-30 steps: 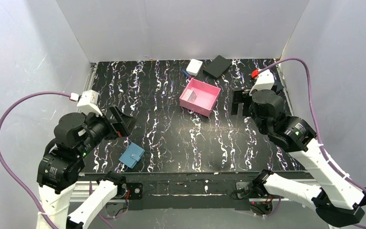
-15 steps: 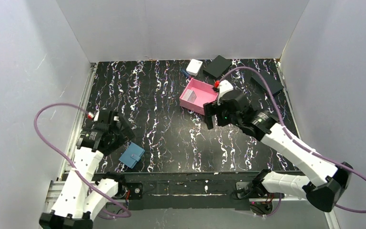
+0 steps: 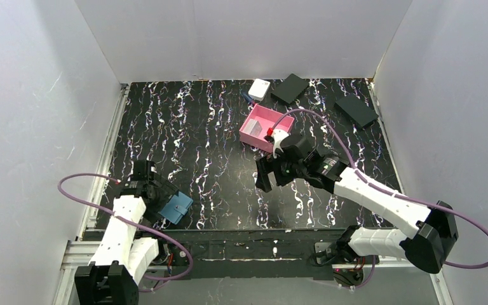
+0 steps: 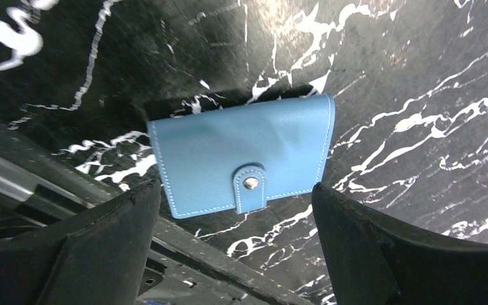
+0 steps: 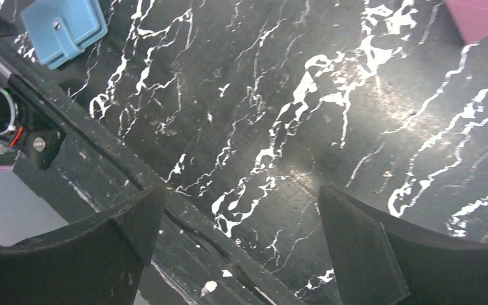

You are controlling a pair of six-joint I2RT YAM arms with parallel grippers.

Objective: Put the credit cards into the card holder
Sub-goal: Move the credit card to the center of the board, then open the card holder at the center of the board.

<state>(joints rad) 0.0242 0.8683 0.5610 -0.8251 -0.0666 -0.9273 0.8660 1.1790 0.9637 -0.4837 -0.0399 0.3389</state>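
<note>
**Top external view.** The pink tray (image 3: 279,121) stands on the table (image 3: 197,127) and holds one greyish credit card (image 3: 258,129) in its left part. Whether more cards lie in it cannot be told. The card holder (image 3: 176,207) lies folded shut, well apart from the tray, toward the near left. The left pincer (image 3: 160,197) is just beside it. The right pincer (image 3: 264,175) is on the tray's near side.

**Left wrist view.** The left pincer (image 4: 235,190) is spread wide. The card holder (image 4: 244,162), with its snap tab fastened, lies flat on the table beyond the fingertips. Contact cannot be told.

**Right wrist view.** The right pincer (image 5: 240,196) is spread wide over bare table and grips nothing. A tray corner (image 5: 483,16) shows at the upper right, the card holder (image 5: 63,28) at the upper left.

**Change.** Half a second ago the right pincer was at the tray's near right corner. It now stands farther from the tray, toward the card holder. The left pincer has come closer to the card holder, which has not moved.
</note>
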